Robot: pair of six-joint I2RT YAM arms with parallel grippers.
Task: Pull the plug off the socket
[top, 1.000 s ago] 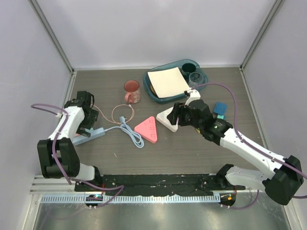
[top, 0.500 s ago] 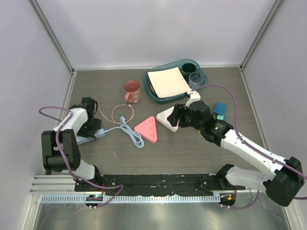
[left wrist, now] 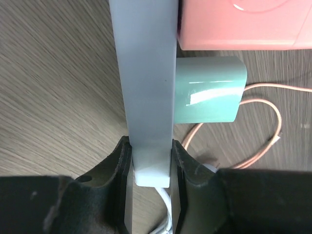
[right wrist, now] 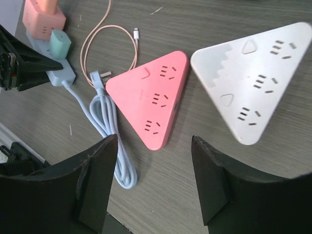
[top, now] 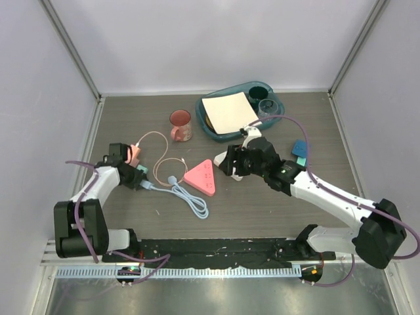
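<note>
L gripper (left wrist: pixel 148 148) is clamped on the socket (left wrist: pixel 146 63). Both fingers (left wrist: pixel 119 175) press the narrow sides of the pale-blue strip near its cord end, and the strip runs straight up the wrist cam view. The plug (left wrist: pixel 241 22) sits against the strip's right side at the top of that view. It looks seated in an outlet, tho the prongs are hidden so I can't confirm. Just below it a teal adapter (left wrist: pixel 209 90) is on the strip too. The thin pink cord (left wrist: pixel 265 129) loops on the table (left wrist: pixel 53 73) beyond. On the top cam the L arm (top: pixel 98 187) is folded low, with its wrist over the left side of the table.

R gripper (right wrist: pixel 156 183) has its fingers spread wide w/ nothing between them. It hangs above the pink triangle (right wrist: pixel 151 97) and the white triangular board (right wrist: pixel 253 78), which lie side by side, just apart. R arm (top: pixel 328 193) stretches diagonally from its base to mid-table. The thick pale-blue cord (right wrist: pixel 109 126) is bunched just left of the pink triangle.
</note>
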